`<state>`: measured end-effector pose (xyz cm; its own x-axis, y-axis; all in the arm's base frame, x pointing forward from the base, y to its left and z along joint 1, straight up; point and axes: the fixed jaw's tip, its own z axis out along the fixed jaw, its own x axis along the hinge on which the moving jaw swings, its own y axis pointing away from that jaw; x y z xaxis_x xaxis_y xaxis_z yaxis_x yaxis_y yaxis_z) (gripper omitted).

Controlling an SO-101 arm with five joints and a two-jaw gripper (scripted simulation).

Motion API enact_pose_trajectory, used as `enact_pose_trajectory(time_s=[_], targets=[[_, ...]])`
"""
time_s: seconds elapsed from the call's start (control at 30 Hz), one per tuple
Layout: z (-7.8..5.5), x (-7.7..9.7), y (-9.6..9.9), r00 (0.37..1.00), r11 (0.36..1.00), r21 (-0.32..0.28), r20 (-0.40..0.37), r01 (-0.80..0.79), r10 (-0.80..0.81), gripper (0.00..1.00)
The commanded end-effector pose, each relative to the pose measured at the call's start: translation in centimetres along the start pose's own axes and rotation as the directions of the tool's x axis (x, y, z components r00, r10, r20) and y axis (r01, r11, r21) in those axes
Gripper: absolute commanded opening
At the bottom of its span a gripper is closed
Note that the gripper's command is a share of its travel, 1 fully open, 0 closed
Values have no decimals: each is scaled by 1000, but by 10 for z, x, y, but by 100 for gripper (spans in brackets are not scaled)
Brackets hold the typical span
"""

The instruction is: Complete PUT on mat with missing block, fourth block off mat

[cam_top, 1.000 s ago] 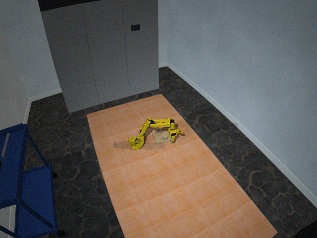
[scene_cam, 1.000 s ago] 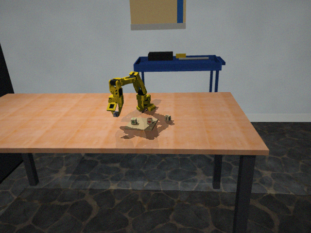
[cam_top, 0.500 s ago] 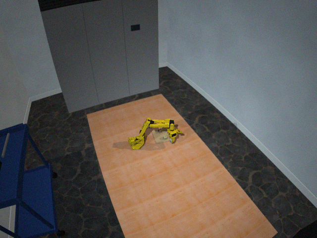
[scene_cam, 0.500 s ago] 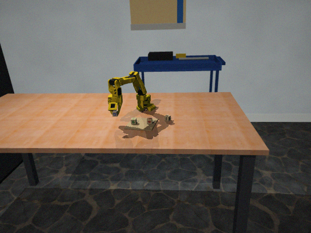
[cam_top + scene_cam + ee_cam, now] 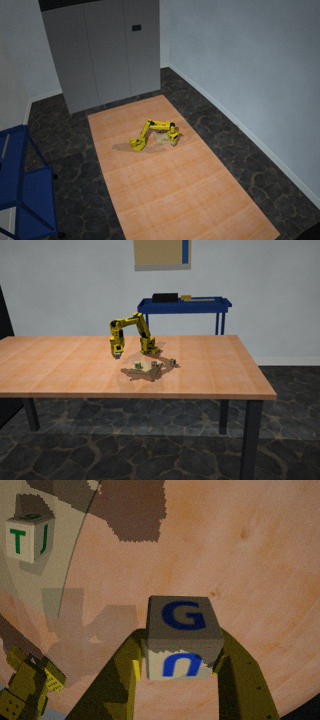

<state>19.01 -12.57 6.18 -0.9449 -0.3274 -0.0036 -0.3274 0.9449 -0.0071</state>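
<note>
My gripper (image 5: 172,143) (image 5: 117,355) (image 5: 180,655) is shut on a block (image 5: 184,639) with blue letters, a G on one face and a U-like letter, inverted in the wrist view, on the face below. It is held above the table, beside the mat (image 5: 159,139) (image 5: 132,371) (image 5: 65,550). A block with green letters (image 5: 137,365) (image 5: 30,539) stands on the mat; its side faces show T and J, its top letter is hard to read. A block with a red letter (image 5: 154,364) also stands on the mat. Another block (image 5: 172,361) stands off the mat.
The arm's base (image 5: 137,144) (image 5: 147,345) (image 5: 25,690) stands on the wooden table (image 5: 180,186) (image 5: 206,374). The off-mat block is to the right of the mat in the exterior view. A blue cart (image 5: 180,307) is beyond the table.
</note>
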Motion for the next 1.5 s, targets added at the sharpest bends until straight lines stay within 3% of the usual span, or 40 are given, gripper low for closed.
enact_pose_trajectory(time_s=[0.0,0.27,0.6,0.67,1.07,1.17,1.23,1.47], targets=[[-11,4,-6,993,992,57,32,112,-114,0],[-10,16,-9,951,950,61,16,307,-308,0],[-9,36,-14,783,781,58,-10,622,-622,0],[-9,36,-14,783,781,58,-10,622,-622,0],[-7,60,-18,455,453,42,-36,890,-890,0],[-6,65,-18,364,363,36,-40,931,-930,0],[-6,65,-18,364,363,36,-40,931,-930,0],[-5,76,-19,163,162,24,-46,986,-986,0]])
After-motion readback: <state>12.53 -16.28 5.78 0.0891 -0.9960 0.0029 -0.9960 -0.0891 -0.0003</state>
